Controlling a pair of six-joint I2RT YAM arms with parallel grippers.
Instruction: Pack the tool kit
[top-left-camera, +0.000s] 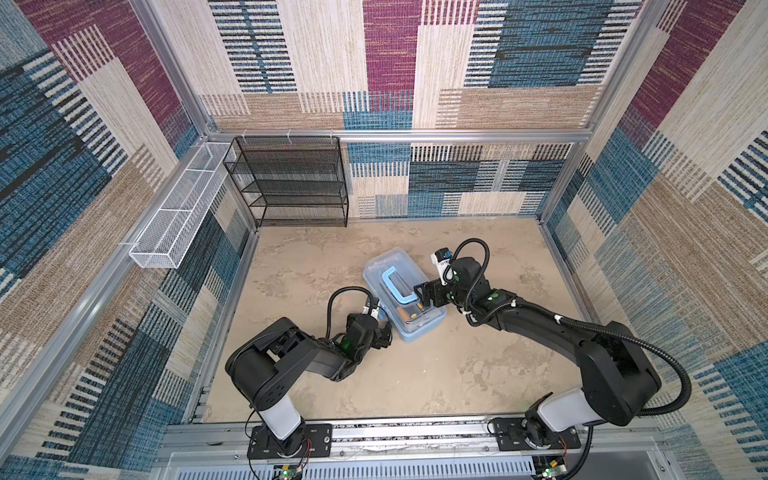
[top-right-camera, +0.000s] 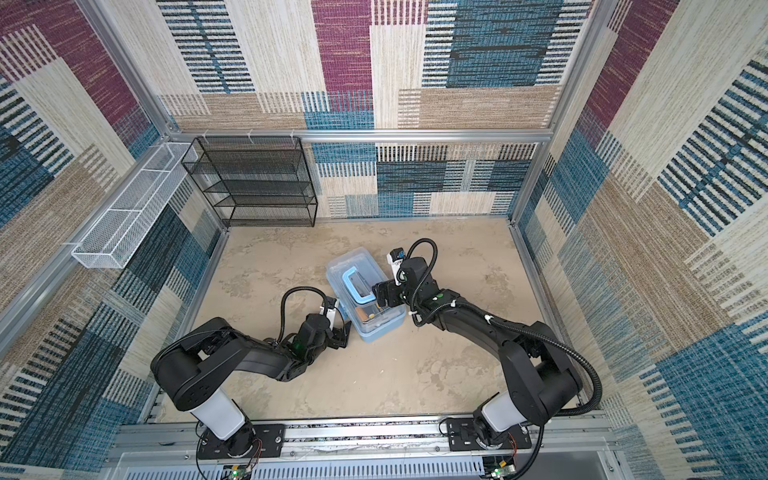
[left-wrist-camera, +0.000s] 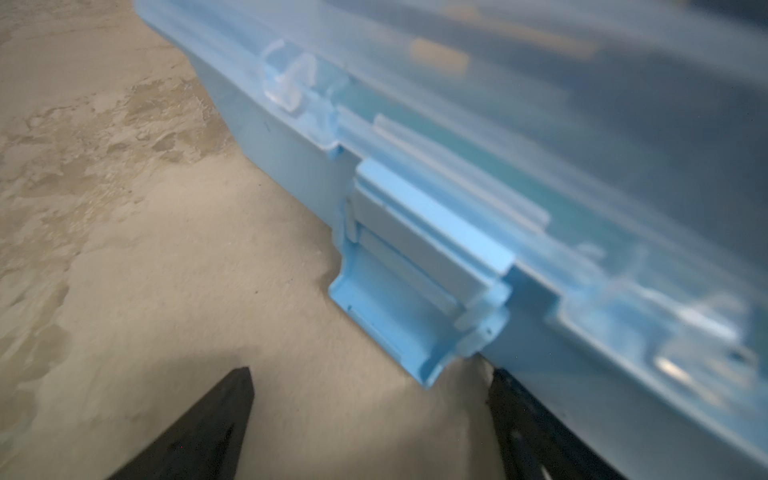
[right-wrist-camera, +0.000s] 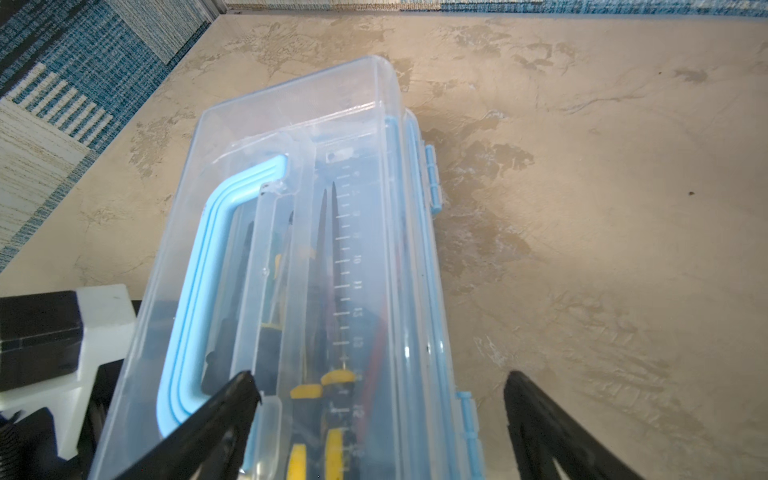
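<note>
The tool kit (top-left-camera: 386, 266) (top-right-camera: 353, 262), a light blue box with a clear lid, lies shut in the middle of the table, its blue handle (top-left-camera: 392, 282) (right-wrist-camera: 187, 291) flat on the lid. Through the lid I see yellow-and-black screwdrivers (right-wrist-camera: 307, 390). My left gripper (top-left-camera: 383, 334) (top-right-camera: 340, 332) (left-wrist-camera: 370, 372) stands open low beside the box's near-left long side, just short of a blue latch (left-wrist-camera: 415, 270); only bare table lies between its fingers. My right gripper (top-left-camera: 424, 295) (top-right-camera: 380, 295) (right-wrist-camera: 380, 374) hovers open over the lid's near-right end, holding nothing.
A black mesh shelf rack (top-left-camera: 291, 183) stands at the back left against the wall. A white wire basket (top-left-camera: 178, 208) hangs along the left rail. Patterned walls close in three sides. Blue hinges (right-wrist-camera: 432, 178) line the box's right side.
</note>
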